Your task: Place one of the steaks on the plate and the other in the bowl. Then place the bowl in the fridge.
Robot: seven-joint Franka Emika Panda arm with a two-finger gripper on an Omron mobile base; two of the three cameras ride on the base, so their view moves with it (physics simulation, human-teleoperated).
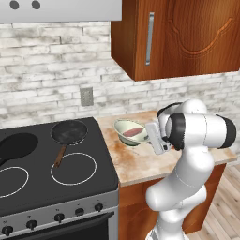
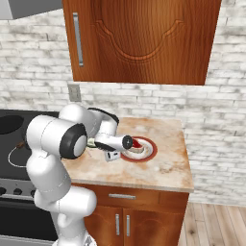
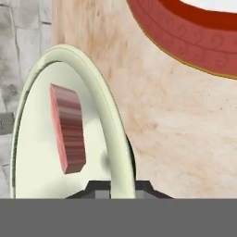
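The bowl (image 3: 69, 125) is the thing we must carry next, and it lies directly at our gripper (image 3: 118, 187). In the hand view the near rim of the bowl passes between the two finger tips, one tip on the inner side of the wall and one on the outer side. The jaws look nearly closed on this rim, so we judge that we pinch the wall, but contact is not fully clear.

Inside the bowl lies one steak (image 3: 68, 134), a flat reddish slab, with its long axis running away from the jaws, along the view. It rests on the floor of the bowl, apart from the pinched rim.

Beyond the bowl, on the counter (image 2: 163, 166), stands the plate (image 2: 150, 153) with the other steak (image 2: 136, 144) on it, just beside the bowl. In the left base view the bowl (image 1: 131, 132) seems tilted and sits between the stove (image 1: 56, 164) and the arm.

We judge that a lift should go straight up, keeping the bowl level so the steak does not slide.
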